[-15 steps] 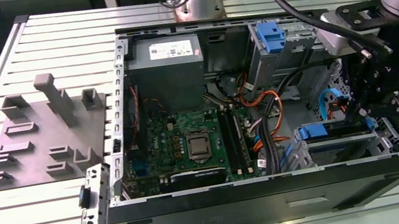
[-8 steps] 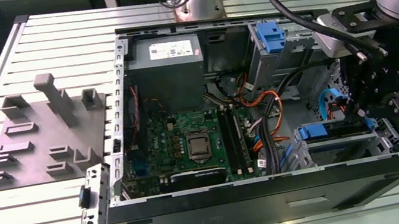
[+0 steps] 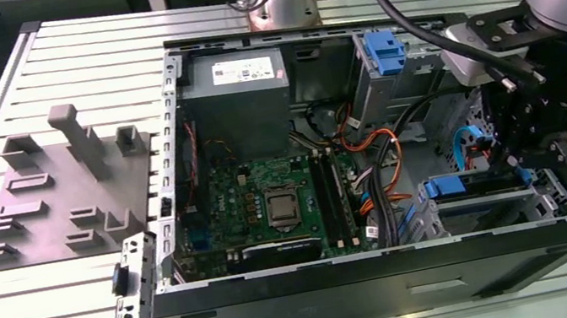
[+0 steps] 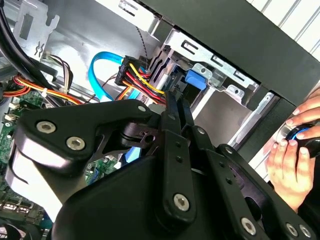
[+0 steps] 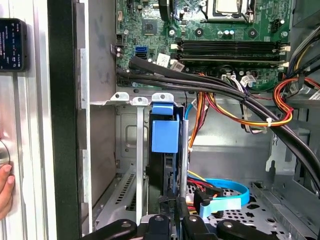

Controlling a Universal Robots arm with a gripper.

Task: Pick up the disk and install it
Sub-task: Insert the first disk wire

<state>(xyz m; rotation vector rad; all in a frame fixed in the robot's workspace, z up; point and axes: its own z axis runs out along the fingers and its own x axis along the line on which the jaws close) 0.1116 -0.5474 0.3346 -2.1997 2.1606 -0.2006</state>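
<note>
Exterior view high over open computer case [image 3: 394, 278], both wrist views close inside its drive bay

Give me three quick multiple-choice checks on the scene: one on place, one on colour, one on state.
1. Where is the black gripper in the exterior view?
A. Over the grey fixture plate
B. At the metal drive cage, on the exterior view's right side of the case
C. Above the power supply

2. What colour is the plastic bracket on the disk?
A. Red
B. Green
C. Blue

3. What state is the black computer case in?
A. Side open
B. Closed with its panel on
C. Standing upright

Answers:
1. B: the arm reaches down into the case beside the cage.
2. C: the first wrist view shows a blue bracket at the cage slot.
3. A: the green motherboard lies exposed.
</note>
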